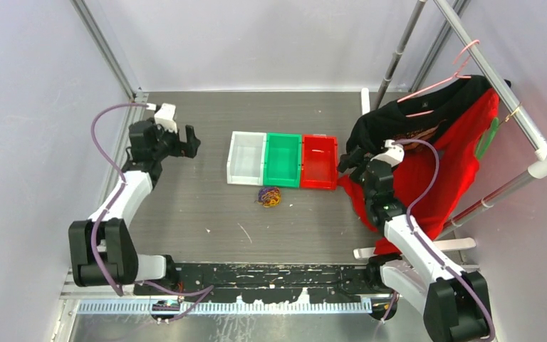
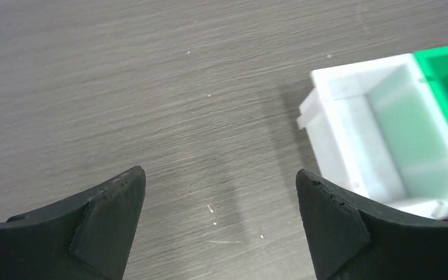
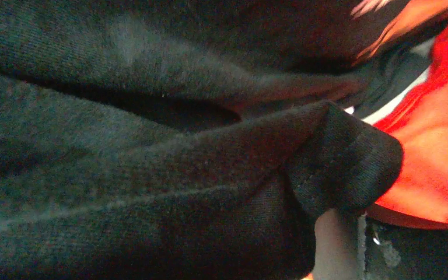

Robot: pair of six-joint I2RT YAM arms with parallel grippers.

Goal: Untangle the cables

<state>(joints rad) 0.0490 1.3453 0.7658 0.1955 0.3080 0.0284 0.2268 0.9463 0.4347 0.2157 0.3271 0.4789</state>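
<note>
Top external, cables (image 1: 269,197) bunched by green bin (image 1: 283,160), left tool (image 2: 220,174) agape

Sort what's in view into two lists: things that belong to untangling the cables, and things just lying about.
Belongs to the job:
the cables, in one tangle
left gripper, open

Just lying about:
white bin
green bin
red bin
black shirt and red shirt, hanging
</note>
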